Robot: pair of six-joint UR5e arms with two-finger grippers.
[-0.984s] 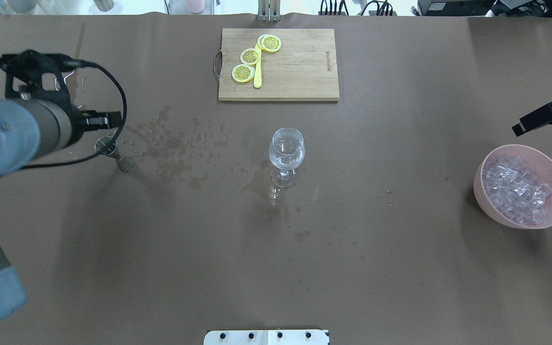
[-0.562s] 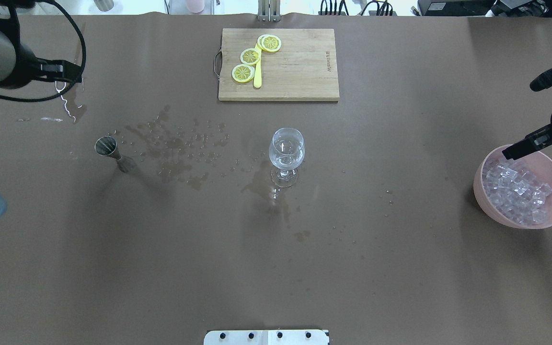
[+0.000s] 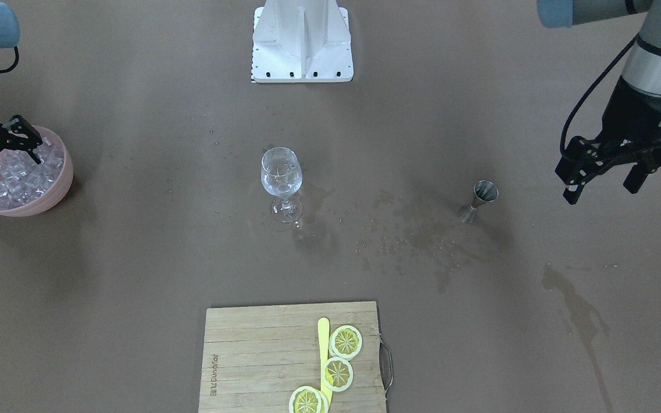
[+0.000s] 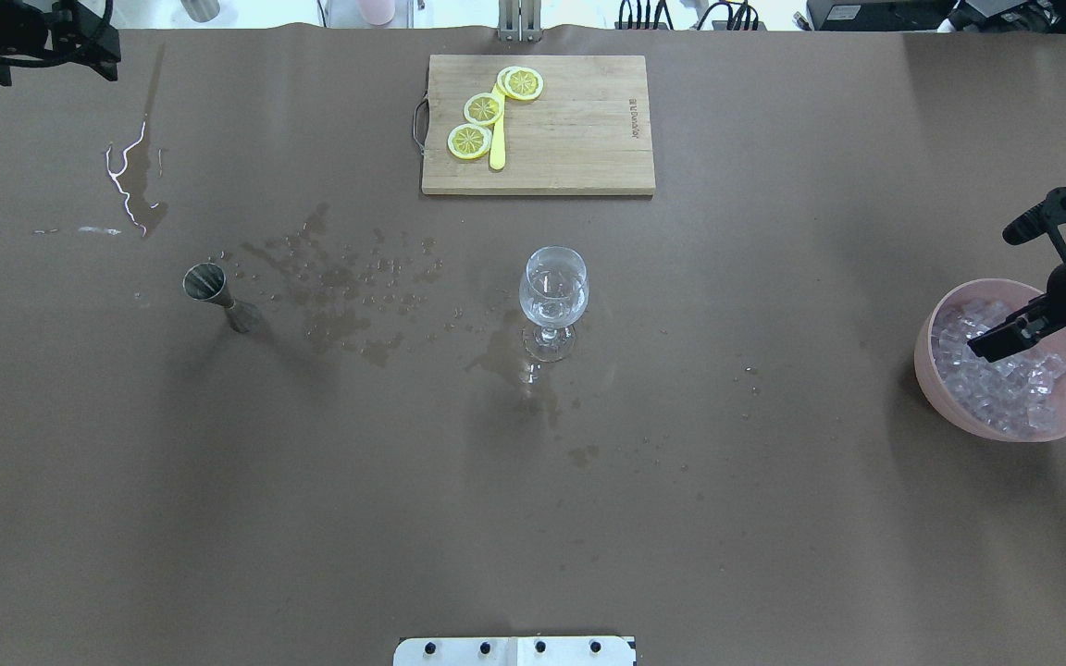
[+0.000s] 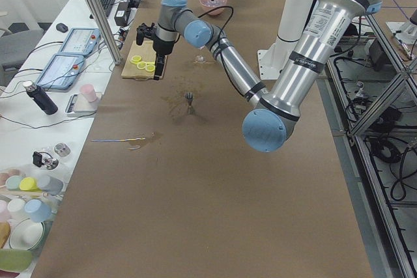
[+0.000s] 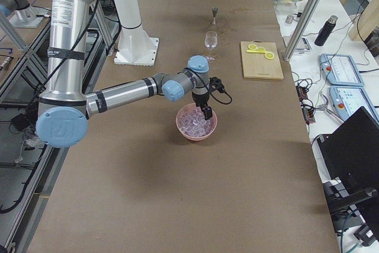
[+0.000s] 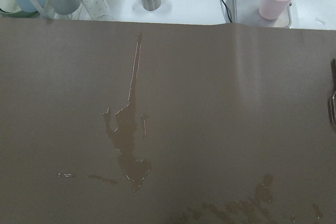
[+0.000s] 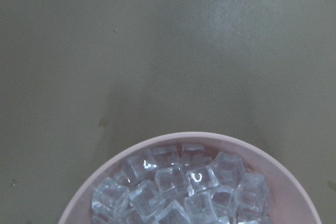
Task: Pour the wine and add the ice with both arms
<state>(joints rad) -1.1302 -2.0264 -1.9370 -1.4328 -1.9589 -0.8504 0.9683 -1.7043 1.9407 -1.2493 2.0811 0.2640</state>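
The wine glass (image 4: 553,298) (image 3: 281,181) stands mid-table with a little clear liquid in its bowl. A steel jigger (image 4: 217,295) (image 3: 481,199) stands alone to its left in the overhead view. The ice (image 4: 996,372) (image 8: 178,187) fills a pink bowl (image 4: 935,393) (image 3: 55,192) at the table's right end. My right gripper (image 4: 1022,280) (image 3: 8,163) hangs open just above the ice, with nothing between its fingers. My left gripper (image 3: 601,189) (image 4: 50,65) is open and empty, raised near the far left corner, well away from the jigger.
A wooden cutting board (image 4: 579,139) (image 3: 250,355) with lemon slices (image 4: 483,108) and a yellow knife lies at the far middle. Wet spill patches (image 4: 339,287) spread between jigger and glass, and a streak (image 7: 128,150) lies far left. The white base block (image 3: 302,40) sits at the near edge.
My left arm has pulled back from the jigger toward the far left corner. My right gripper has come in and down over the ice bowl.
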